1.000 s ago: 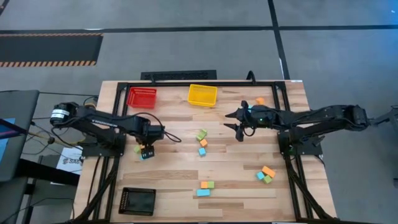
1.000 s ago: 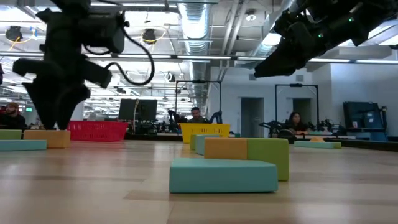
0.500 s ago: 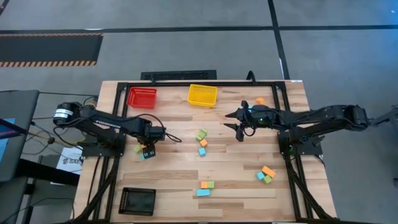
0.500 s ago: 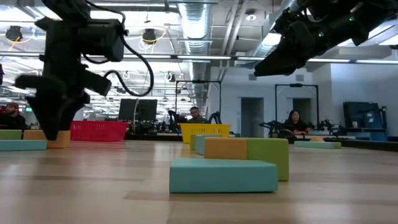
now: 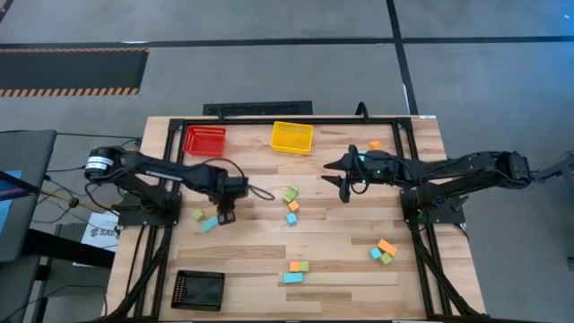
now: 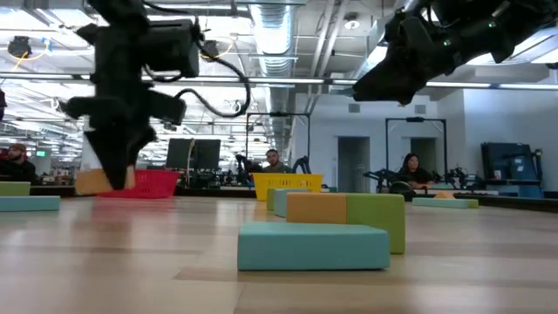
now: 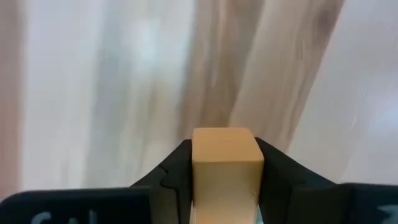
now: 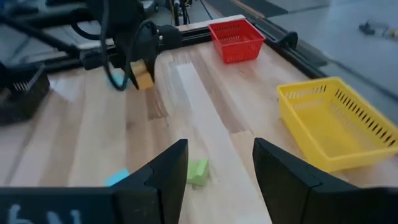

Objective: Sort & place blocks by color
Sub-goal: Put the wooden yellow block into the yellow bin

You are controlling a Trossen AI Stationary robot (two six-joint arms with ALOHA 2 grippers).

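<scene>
The left gripper (image 5: 226,213) has an orange block (image 7: 224,163) pinched between its fingers, and the low view shows the block lifted clear of the table (image 5: 251,238). The wrist view shows it squarely seated, fingers snug on two opposite faces and bare wood beyond.

What matters now is direction. The red bin (image 5: 205,140) lies toward the table's far edge from the gripper, almost straight ahead and a touch to the robot's left; the yellow bin (image 5: 292,137) sits further to the right along that edge. The black bin (image 5: 197,289) is the opposite way, at the near edge. Which bin takes orange I can't tell, but red is the nearer of the two coloured ones.

A green block (image 5: 198,215) and a blue block (image 5: 209,224) rest on the wood just beside the left gripper.

The right gripper (image 5: 344,178) hovers mid-table, fingers spread with nothing between them, near the centre cluster (image 5: 291,205) of blocks, well apart from the left arm's load.
</scene>
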